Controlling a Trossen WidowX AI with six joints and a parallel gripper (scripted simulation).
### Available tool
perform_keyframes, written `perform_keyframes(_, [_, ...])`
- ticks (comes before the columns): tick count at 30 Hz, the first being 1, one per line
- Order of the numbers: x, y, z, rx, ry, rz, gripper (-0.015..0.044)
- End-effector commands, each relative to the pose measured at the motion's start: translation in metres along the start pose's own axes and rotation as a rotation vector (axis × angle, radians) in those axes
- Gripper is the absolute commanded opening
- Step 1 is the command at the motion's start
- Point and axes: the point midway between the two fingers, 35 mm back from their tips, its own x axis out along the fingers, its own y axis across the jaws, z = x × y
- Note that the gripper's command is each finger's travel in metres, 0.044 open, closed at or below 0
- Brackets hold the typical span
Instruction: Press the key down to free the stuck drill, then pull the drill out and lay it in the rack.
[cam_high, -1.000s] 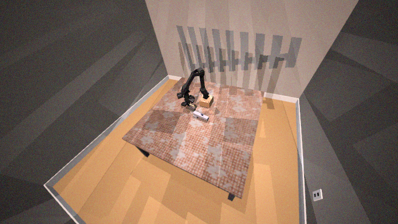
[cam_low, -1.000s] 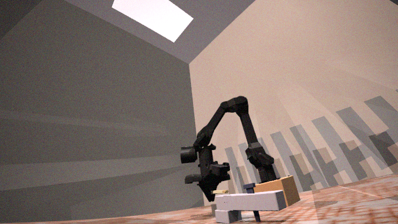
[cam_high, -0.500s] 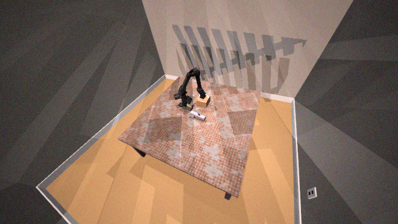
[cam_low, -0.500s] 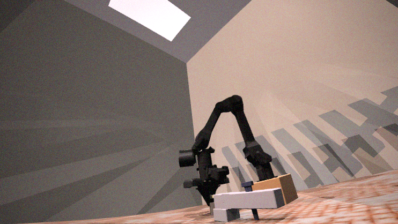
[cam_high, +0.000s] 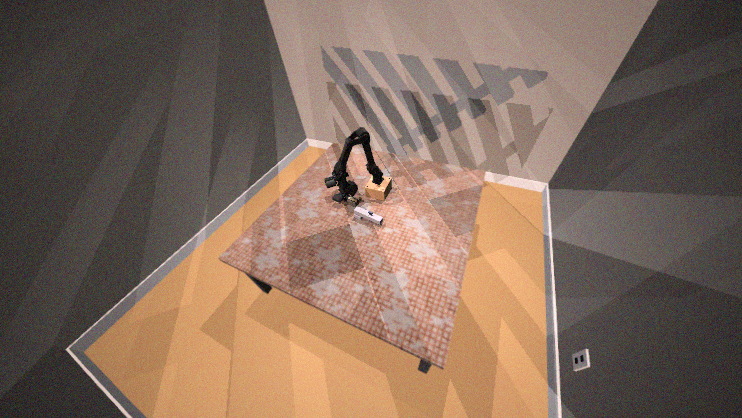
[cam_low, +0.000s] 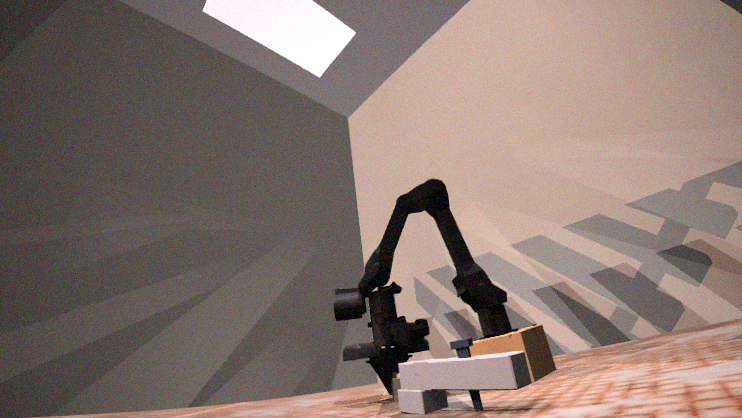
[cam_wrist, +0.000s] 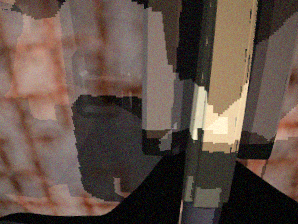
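Observation:
My gripper (cam_high: 352, 200) (cam_low: 389, 390) (cam_wrist: 192, 151) points down and is shut on the drill (cam_wrist: 225, 65), a long tan rod with a dark grey and bluish end. The drill is low, close over the grey pieces (cam_wrist: 157, 95) on either side of it, which look like the rack. Whether it touches them cannot be told. The white housing (cam_high: 362, 214) (cam_low: 456, 372) stands beside the gripper, with no drill seen in it. The navy key (cam_high: 370, 212) (cam_low: 461, 346) passes through the housing; its head shows above and its lower end below.
A tan box (cam_high: 375, 193) (cam_low: 537, 353) stands at the arm's base, behind the housing. A small grey block (cam_low: 396, 389) shows at the housing's left end, mostly hidden. The patterned table (cam_high: 332, 275) bears everything; shadows fall over it.

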Motion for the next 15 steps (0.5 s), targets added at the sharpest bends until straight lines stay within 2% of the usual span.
perform_keyframes(1, [0.0048, 0.0001, 0.0014, -0.004, -0.004, -0.003, 0.0])
perform_keyframes(2, [0.006, 0.0002, 0.0016, -0.004, -0.004, -0.003, 0.0])
perform_keyframes(15, [0.002, 0.0004, 0.0003, 0.0, 0.0, 0.001, 0.0341])
